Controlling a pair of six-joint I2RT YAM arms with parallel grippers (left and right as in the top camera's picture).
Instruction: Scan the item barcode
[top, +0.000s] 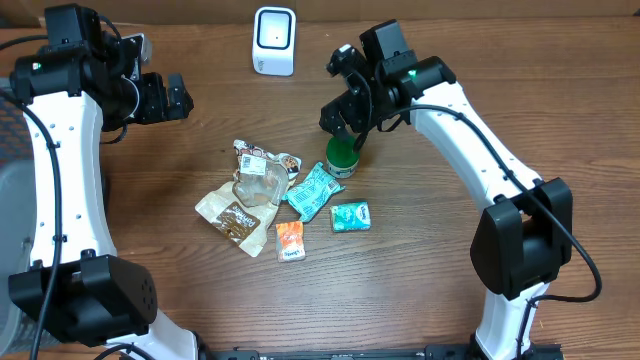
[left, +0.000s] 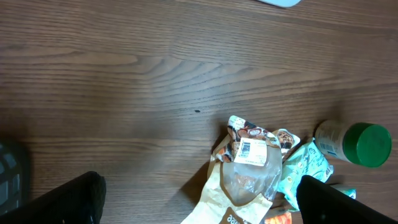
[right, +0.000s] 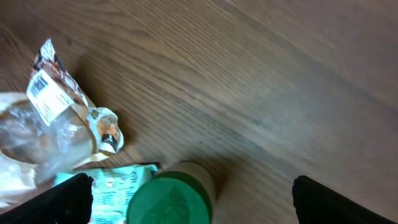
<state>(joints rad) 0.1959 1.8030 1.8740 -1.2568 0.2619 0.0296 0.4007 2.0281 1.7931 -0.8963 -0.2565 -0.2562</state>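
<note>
Looking down through the right wrist camera, I have the right gripper (right: 193, 183) spread wide, one finger (right: 62, 199) out at each edge of the view. The bottle (right: 171, 196) sits on the table (right: 280, 74) between them, nearer the left-hand finger in this view and touching neither. Its green lid faces the camera. It stands upright.

From overhead, the right gripper (top: 345, 128) hangs directly above the bottle (top: 342, 157). The scanner (top: 274, 40) is well apart from it, off towards the far edge of the table and over on the left arm's side. Just beside the bottle, on the side away from the right arm's base, lies a teal packet (top: 314, 190). A clear bag (top: 262, 175) with a barcode label and a brown pouch (top: 232, 212) lie beyond that. A small teal packet (top: 350, 216) and an orange packet (top: 290, 241) lie nearer the arm bases.

The left gripper (top: 185, 98) is also wide open and grips nothing. It is held above the table, well apart from the pile and the bottle. In its own camera, the left gripper (left: 200, 179) frames bare wood and part of the pile. The clear bag (left: 252, 155) lies ahead between the fingers, and the bottle (left: 354, 143) lies ahead of the right-hand finger (left: 348, 202).
</note>
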